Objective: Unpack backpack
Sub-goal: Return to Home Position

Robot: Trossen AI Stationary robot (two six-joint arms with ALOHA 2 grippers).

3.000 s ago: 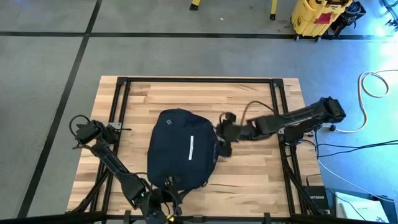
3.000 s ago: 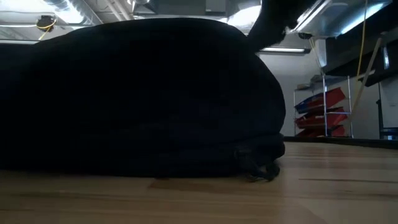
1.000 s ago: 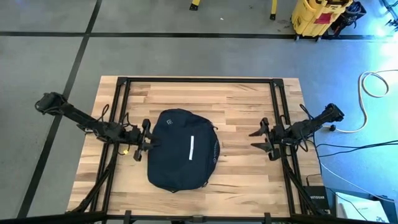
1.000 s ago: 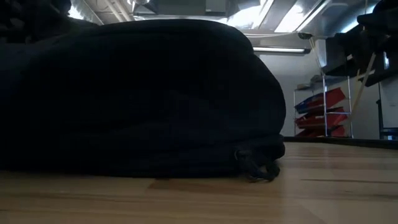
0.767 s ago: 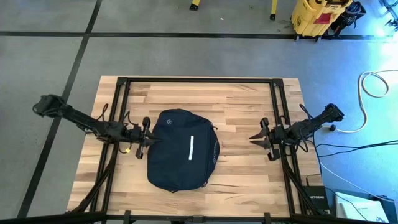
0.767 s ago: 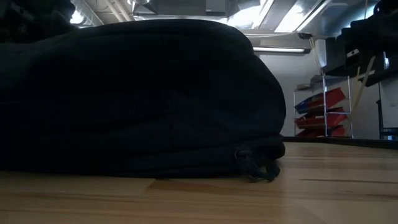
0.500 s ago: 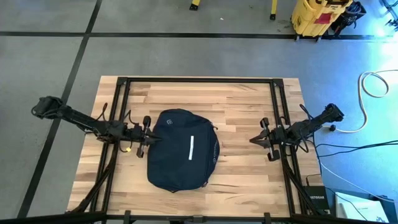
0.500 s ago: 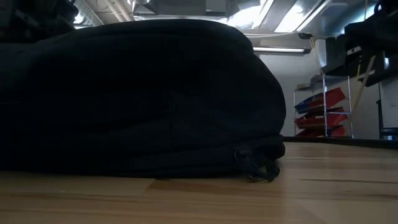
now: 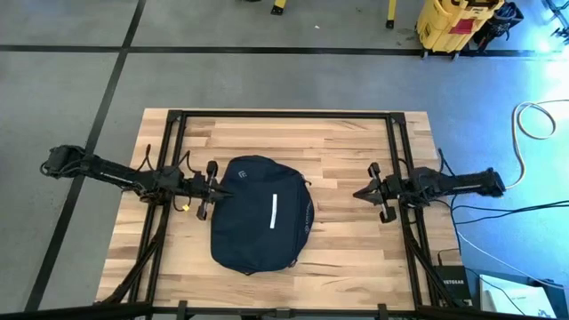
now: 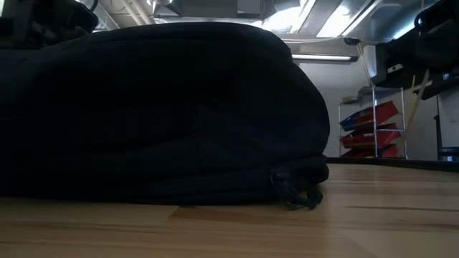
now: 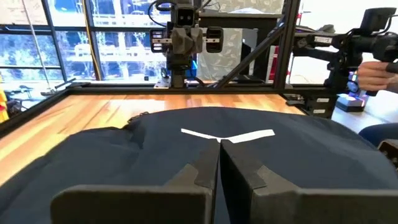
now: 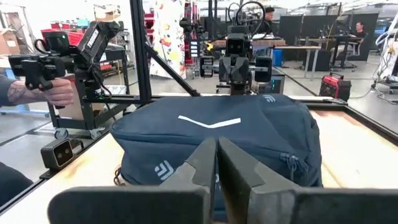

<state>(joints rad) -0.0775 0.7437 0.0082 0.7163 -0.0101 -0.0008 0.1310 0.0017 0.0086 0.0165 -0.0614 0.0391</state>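
Backpack [image 10: 158, 107] cropped left, low view; interior hidden, seemingly closed.

Left arm [image 9: 116, 175]: stretched low, near-horizontal, reaching in from left side, pointing toward opposite arm.
Left gripper [image 9: 220, 190]: level; fingers [image 11: 202, 165] pressed together, nothing between them.
Right arm [image 9: 453, 183]: mirrored pose, near-horizontal, reaching in from right side, pointing inward.
Right gripper [image 9: 357, 193]: level; both fingertips closed against each other, empty.
Grippers face each other, well apart.
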